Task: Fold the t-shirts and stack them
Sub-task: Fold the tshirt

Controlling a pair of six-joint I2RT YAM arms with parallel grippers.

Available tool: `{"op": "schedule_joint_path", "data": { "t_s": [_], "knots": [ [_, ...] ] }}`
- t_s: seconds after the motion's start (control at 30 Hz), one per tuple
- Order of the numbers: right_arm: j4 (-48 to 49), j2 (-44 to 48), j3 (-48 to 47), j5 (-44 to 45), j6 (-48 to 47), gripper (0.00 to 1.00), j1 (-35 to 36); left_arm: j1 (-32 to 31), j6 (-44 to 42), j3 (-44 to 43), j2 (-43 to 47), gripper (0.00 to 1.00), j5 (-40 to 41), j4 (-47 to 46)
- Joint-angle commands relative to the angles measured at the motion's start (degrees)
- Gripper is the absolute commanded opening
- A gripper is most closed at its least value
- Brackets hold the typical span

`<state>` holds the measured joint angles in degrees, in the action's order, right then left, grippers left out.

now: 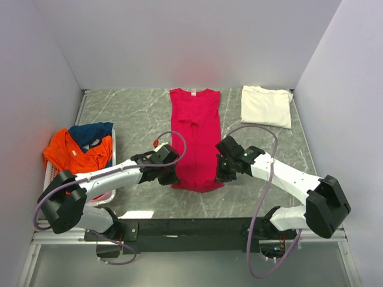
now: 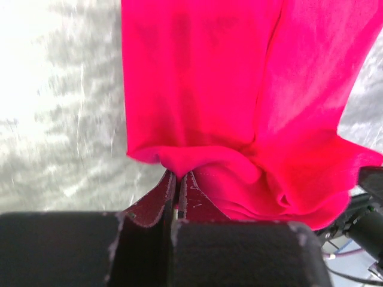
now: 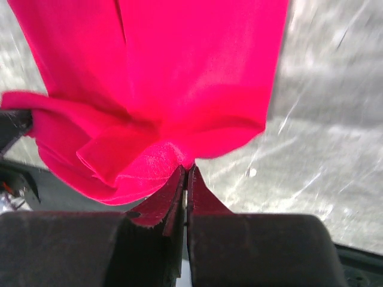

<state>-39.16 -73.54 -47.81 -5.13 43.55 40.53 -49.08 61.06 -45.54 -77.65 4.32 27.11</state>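
The crimson-pink t-shirt (image 1: 195, 134) lies lengthwise in the middle of the table as a narrow strip, its white neck label at the far end. My left gripper (image 1: 172, 177) is shut on the near left corner of its hem. My right gripper (image 1: 219, 175) is shut on the near right corner. In the left wrist view the pink t-shirt (image 2: 239, 107) bunches just past my left gripper (image 2: 178, 174). The right wrist view shows the same t-shirt (image 3: 161, 84) gathered at my right gripper (image 3: 187, 168). A folded cream-white t-shirt (image 1: 267, 106) lies at the far right.
A white slatted basket (image 1: 111, 160) at the left edge holds an orange t-shirt (image 1: 75, 153) and a navy t-shirt (image 1: 90, 133). The table is grey marble (image 1: 131, 113). White walls close in the left, back and right sides.
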Motion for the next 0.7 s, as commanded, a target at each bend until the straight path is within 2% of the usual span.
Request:
{"op": "schedule_joint_path", "data": {
  "t_s": [0.0, 0.33, 0.67],
  "knots": [
    [0.6, -2.7, -4.8, 4.3, -3.4, 0.00, -1.9, 2.7, -4.6, -3.1, -2.3, 0.00, -1.2, -3.8],
    [3.3, -12.9, -14.7, 4.5, -10.6, 0.00, -9.9, 10.9, -11.6, -10.4, -11.2, 0.00, -3.6, -7.3],
    [3.0, -27.1, -28.6, 3.5, -16.4, 0.00, -17.3, 21.1, -15.8, -24.5, -25.0, 0.00, -9.8, -9.8]
  ]
}}
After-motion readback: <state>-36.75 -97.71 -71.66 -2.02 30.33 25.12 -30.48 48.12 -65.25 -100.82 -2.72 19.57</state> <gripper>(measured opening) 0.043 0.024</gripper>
